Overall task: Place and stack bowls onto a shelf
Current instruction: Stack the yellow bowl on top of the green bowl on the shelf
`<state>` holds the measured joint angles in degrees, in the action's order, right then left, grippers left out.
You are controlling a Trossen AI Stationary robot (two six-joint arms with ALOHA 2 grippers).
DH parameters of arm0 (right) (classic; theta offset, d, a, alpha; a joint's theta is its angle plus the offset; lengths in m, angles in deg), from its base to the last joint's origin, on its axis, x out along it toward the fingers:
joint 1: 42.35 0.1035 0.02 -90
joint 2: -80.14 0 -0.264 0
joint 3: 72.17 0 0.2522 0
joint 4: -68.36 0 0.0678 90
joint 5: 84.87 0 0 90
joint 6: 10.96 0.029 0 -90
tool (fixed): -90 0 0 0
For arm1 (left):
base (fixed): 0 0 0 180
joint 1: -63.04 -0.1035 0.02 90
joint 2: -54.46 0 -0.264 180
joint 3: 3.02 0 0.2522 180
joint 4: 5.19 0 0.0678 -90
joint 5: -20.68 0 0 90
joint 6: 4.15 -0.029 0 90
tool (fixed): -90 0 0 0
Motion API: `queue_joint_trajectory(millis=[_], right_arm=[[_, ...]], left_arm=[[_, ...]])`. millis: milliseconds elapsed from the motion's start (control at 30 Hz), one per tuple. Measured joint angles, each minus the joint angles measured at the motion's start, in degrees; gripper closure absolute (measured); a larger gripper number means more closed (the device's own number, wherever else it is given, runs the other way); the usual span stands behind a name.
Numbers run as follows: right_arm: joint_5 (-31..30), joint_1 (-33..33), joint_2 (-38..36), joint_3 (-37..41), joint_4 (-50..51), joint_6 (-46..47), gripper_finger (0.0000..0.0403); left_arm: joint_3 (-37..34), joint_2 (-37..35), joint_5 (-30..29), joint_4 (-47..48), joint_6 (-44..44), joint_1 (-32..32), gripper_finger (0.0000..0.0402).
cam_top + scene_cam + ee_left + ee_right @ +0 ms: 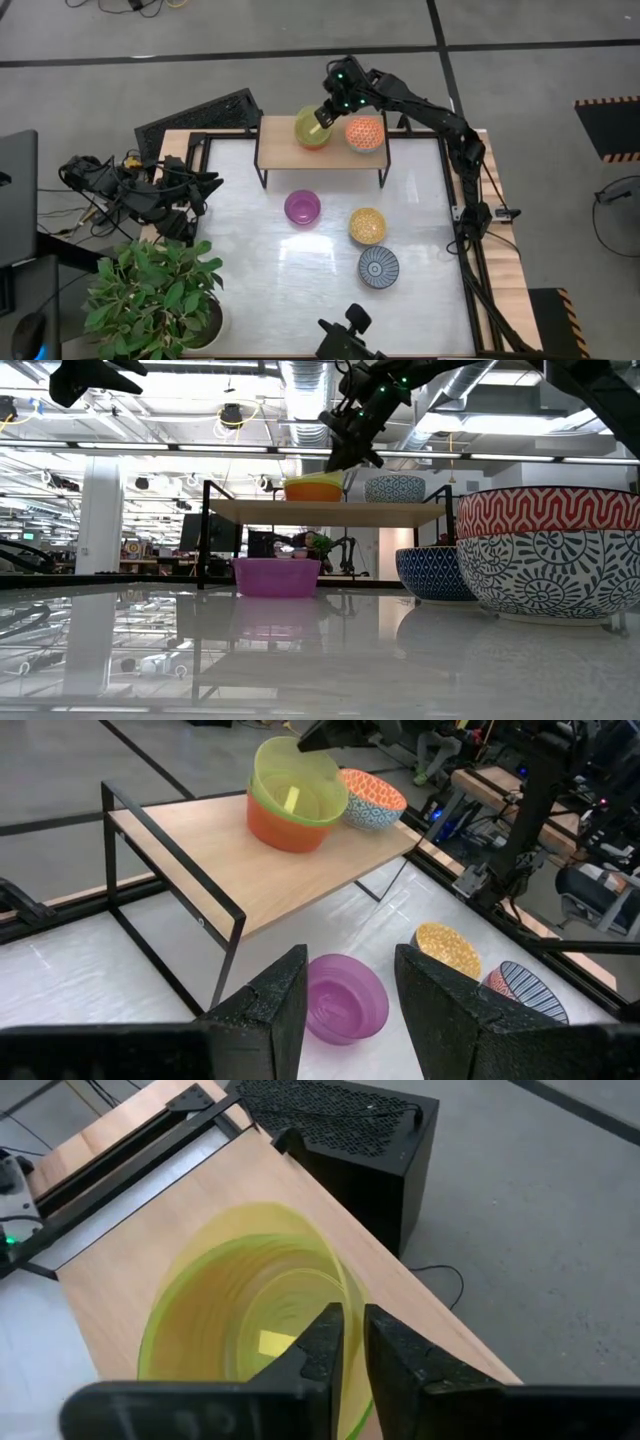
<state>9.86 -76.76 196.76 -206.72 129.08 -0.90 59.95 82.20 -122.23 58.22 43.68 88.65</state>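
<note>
On the desk (330,290), nearest: a blue-grey bowl (379,267), then a yellow bowl (367,225) and a magenta bowl (302,207). Left end effector (345,1010): spread, idle beside the plant (150,290). Farther, on the shelf (275,150): a green bowl (310,130) nested in an orange one (285,830), beside a patterned bowl (365,134). Right end effector (345,1345): fingers slightly parted astride the green rim.

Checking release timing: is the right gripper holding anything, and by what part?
Cannot be told: the right gripper sits at the rim of the translucent green bowl on the wooden shelf.
</note>
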Motion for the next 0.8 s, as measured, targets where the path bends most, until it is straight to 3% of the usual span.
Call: queue_joint_trajectory(millis=[467,733,800], right_arm=[[0.0,-0.1,-1.5,-0.3,-6.6,0.0,0.0318],[2.4,0.3,-1.1,0.2,-5.3,-1.3,0.0384],[2.4,0.3,-1.1,0.8,-5.0,-1.5,0.0385]], left_arm=[[0.0,0.0,0.0,0.0,0.0,0.0,0.0266],[0.0,0.0,0.0,0.1,0.0,0.0,0.0266],[0.0,0.0,0.0,0.6,0.0,0.0,0.0266]])
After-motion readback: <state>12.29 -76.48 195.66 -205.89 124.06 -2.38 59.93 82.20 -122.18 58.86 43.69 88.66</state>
